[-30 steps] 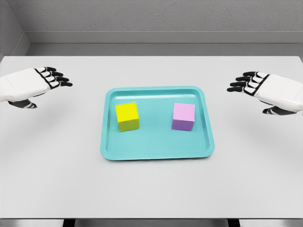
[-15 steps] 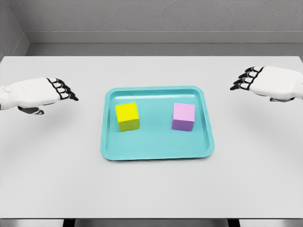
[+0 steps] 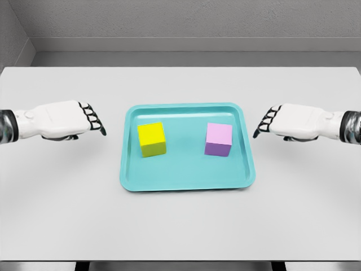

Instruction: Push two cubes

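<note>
The yellow cube (image 3: pixel 152 139) sits in the left half of the teal tray (image 3: pixel 186 178), a little toward the tray's far edge, and the pink cube (image 3: pixel 218 139) sits in the right half at about the same depth. The two are well apart, with bare tray floor between them, and neither touches the tray's rim. The tray itself lies around the middle of the white counter (image 3: pixel 180 226).

My left hand (image 3: pixel 65 119) hovers over the counter outside the tray's left edge, level with the yellow cube, palm down, its dark-jointed fingers (image 3: pixel 92 117) bent slightly downward and pointing toward the tray. It holds nothing and touches neither tray nor cube. My right hand (image 3: pixel 293 121) mirrors it outside the tray's right edge, level with the pink cube, its fingers (image 3: pixel 266 121) likewise loosely bent toward the tray and empty. Each cube lies inward of its nearer hand, with the tray's raised rim between them.
</note>
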`<state>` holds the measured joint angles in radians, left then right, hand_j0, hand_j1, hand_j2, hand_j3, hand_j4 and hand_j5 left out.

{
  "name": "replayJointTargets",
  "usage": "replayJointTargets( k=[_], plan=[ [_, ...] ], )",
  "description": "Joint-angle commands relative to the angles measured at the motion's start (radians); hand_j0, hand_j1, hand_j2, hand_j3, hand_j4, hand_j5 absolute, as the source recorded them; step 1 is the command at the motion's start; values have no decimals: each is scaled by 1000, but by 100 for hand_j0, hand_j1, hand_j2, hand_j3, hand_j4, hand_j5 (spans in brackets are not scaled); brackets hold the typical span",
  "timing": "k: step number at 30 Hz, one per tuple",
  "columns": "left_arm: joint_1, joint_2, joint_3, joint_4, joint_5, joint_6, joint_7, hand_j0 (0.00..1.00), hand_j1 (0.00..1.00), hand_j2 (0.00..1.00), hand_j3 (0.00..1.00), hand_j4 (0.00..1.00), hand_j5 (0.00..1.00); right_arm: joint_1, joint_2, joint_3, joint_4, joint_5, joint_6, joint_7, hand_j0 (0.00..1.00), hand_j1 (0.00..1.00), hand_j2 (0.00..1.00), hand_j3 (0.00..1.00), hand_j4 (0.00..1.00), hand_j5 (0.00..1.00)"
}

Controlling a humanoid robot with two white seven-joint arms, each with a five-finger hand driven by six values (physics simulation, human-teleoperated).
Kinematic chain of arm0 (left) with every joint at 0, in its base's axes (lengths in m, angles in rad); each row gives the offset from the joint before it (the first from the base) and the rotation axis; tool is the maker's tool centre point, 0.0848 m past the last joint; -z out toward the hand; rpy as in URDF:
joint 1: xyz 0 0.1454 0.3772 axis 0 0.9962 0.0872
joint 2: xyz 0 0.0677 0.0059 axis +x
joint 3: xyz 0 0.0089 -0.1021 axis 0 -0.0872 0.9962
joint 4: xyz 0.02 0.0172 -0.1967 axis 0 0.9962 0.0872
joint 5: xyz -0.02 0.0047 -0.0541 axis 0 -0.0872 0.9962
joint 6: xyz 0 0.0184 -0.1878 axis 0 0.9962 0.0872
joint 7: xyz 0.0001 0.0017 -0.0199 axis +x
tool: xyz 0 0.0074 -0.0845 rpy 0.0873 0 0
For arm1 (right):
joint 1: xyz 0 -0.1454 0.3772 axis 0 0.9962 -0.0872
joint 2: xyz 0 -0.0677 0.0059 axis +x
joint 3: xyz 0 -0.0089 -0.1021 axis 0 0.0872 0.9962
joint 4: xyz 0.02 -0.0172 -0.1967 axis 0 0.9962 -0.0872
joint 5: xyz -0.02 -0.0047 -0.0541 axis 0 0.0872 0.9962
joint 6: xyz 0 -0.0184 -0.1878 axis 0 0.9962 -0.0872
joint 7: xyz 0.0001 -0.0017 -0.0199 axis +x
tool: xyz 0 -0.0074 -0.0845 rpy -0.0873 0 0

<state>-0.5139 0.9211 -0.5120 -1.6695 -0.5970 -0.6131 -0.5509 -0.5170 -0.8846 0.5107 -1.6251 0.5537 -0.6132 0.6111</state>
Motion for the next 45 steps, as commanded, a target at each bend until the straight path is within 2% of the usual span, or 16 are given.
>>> replayJointTargets(
  k=[1, 5, 10, 13, 20, 31, 35, 45],
  plan=[
    [0, 5, -6, -2, 5, 2, 0, 71, 71, 71, 71, 71, 71, -2, 16, 14, 22, 9, 2, 0, 72, 72, 72, 72, 72, 72],
    [-2, -2, -6, -4, 6, 2, 2, 71, 71, 71, 71, 71, 71, -23, 78, 14, 80, 55, 2, 0, 72, 72, 72, 72, 72, 72],
    [-3, -21, -8, -4, 8, 2, 2, 72, 72, 72, 72, 72, 72, -25, 82, 19, 88, 69, 2, 0, 72, 72, 72, 72, 72, 72],
    [-3, -22, -8, -10, 13, 2, 2, 72, 72, 72, 72, 72, 72, -38, 115, 20, 116, 95, 2, 0, 72, 72, 72, 72, 72, 72],
    [-6, -53, -11, -18, 14, 2, 2, 72, 72, 72, 72, 72, 72, -55, 157, 28, 110, 118, 2, 0, 72, 72, 72, 72, 72, 72],
    [-2, -104, -20, -18, 6, 2, 0, 72, 72, 72, 72, 72, 72, -81, 184, 63, 108, 173, 2, 0, 72, 72, 72, 72, 72, 72],
    [6, -100, -36, -13, 2, 2, 0, 72, 72, 72, 72, 72, 72, -89, 191, 92, 111, 190, 2, 0, 72, 72, 72, 72, 72, 72],
    [12, -104, -43, -15, -1, 2, -1, 72, 72, 72, 72, 72, 72, -97, 202, 95, 106, 203, 2, 0, 72, 72, 72, 72, 72, 72]
  ],
)
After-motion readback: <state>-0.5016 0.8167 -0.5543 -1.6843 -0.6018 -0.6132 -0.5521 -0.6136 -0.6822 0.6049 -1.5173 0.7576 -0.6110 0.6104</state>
